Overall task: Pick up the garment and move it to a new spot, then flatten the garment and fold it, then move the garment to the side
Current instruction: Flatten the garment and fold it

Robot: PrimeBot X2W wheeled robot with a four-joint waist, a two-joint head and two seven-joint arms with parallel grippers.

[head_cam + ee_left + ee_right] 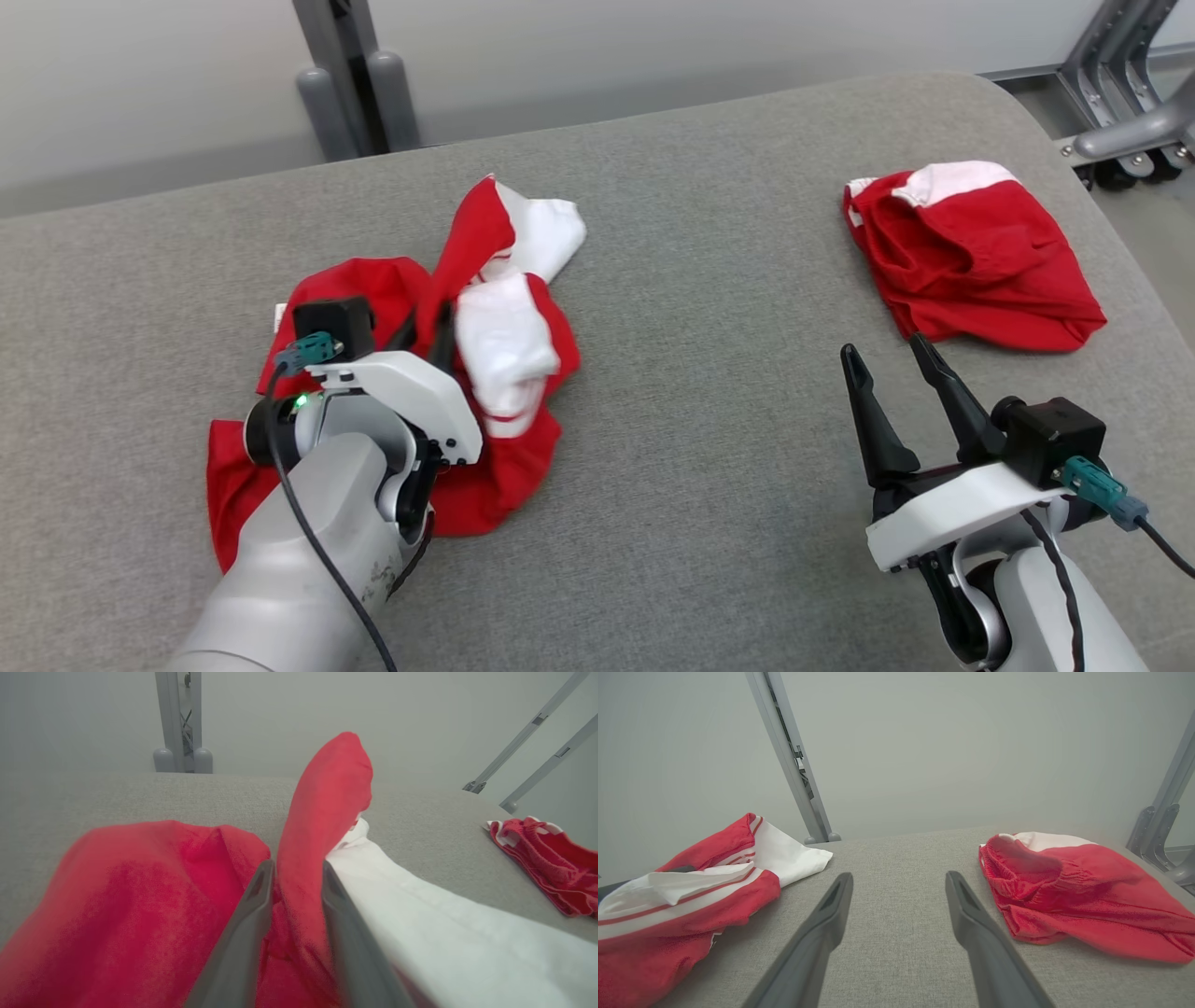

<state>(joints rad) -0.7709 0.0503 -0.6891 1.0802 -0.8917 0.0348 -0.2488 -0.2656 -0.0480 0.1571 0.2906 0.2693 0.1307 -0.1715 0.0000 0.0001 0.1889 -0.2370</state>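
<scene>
A crumpled red and white garment (504,355) lies left of centre on the grey padded table (709,280). My left gripper (428,327) reaches into it from the near side. In the left wrist view the left gripper (293,872) has its two fingers close together around an upright red fold of the garment (140,896), and the cloth touches both. A white panel lies to the right of the fingers. My right gripper (882,353) hovers open over bare table at the lower right. In the right wrist view, the garment (691,905) lies left of the right gripper (899,882).
A second red and white garment (971,271) lies bunched at the table's far right, also in the left wrist view (551,858) and the right wrist view (1073,896). Grey metal frame posts (359,84) stand behind the table. A wheeled stand (1130,140) is at the right corner.
</scene>
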